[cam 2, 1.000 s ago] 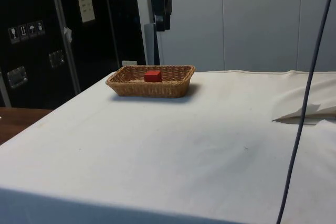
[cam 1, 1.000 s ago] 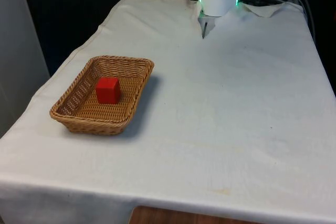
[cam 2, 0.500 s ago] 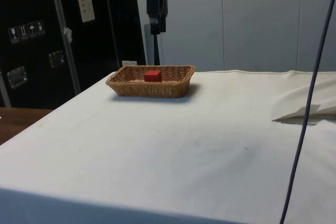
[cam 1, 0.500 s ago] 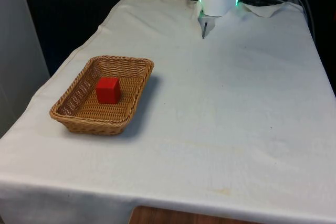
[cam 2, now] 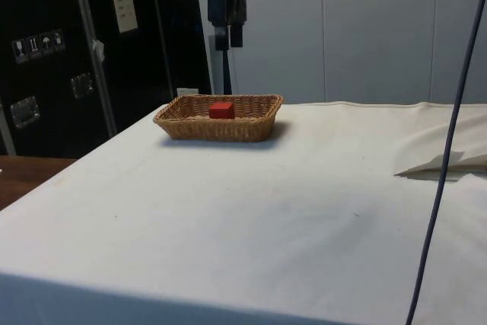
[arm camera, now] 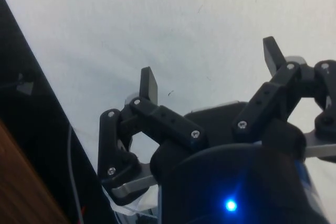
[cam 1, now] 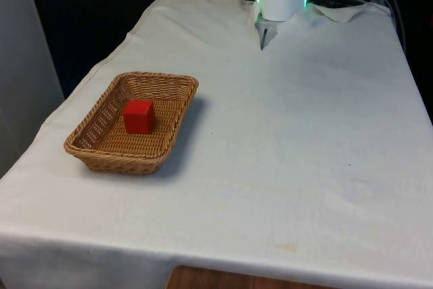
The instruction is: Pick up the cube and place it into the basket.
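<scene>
The red cube sits inside the wicker basket, a little toward the basket's far end and resting flat on the woven floor, with clear gaps to the walls on every side. From where things lie, the placing looks done.

The hand is up high and well clear of the basket, with nothing between its two fingers; they stand spread apart, released, over bare white cloth. In the side view the hand hangs high up, on the camera's side of the basket, well apart from the cube.

The cube looks like a small, stiff block with flat faces and crisp edges, likely light, so I'd judge it easy to lift without much squeeze. Its smooth painted sides could be a touch slippery, so if it ever needs taking up again, the sound grip would be on two opposite upright faces, coming straight down from above the basket, fingers clear of the wicker walls. The basket itself rests near one edge of the bench.
</scene>
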You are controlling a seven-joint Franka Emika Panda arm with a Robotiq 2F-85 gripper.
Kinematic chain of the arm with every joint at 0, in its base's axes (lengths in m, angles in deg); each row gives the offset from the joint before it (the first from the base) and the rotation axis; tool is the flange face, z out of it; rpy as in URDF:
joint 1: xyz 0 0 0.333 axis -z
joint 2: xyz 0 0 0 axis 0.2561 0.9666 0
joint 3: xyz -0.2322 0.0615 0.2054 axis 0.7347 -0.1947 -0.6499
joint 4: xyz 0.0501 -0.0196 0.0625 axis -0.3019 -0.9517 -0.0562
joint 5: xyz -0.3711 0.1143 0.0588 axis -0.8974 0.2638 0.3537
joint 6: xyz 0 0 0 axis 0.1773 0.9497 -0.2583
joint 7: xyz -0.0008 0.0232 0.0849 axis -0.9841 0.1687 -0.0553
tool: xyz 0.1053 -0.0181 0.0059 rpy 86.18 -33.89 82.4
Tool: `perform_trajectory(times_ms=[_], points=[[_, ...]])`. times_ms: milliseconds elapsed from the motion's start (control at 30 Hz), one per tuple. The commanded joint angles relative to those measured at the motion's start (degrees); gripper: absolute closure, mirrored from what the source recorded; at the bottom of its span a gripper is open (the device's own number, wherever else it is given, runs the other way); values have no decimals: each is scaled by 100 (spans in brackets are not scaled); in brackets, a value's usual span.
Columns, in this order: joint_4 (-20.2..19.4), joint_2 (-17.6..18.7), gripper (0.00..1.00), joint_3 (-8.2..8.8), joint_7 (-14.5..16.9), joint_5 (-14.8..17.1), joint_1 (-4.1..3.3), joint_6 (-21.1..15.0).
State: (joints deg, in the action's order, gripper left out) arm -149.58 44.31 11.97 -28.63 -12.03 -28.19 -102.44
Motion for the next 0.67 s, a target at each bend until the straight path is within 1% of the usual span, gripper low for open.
perform_trajectory(times_ms=[0, 100, 133, 167, 233, 367, 400, 433, 600, 633], points=[[-11, 6, 0, -6, -103, -6, 6, -52], [-11, 17, 0, 0, -218, -6, 6, -57], [0, 6, 0, 0, -166, 0, 0, -6], [-17, 17, 0, 0, -252, -6, 6, -63], [-17, 29, 0, 0, -367, -11, 11, -69], [-17, 46, 0, 0, -516, -17, 11, -80], [0, 40, 0, 0, -470, 0, 6, -23], [-17, 52, 0, 0, -556, -23, 11, -86], [-6, 80, 0, -11, -785, -29, 6, -103], [0, 69, 0, 0, -693, 0, 6, -52]])
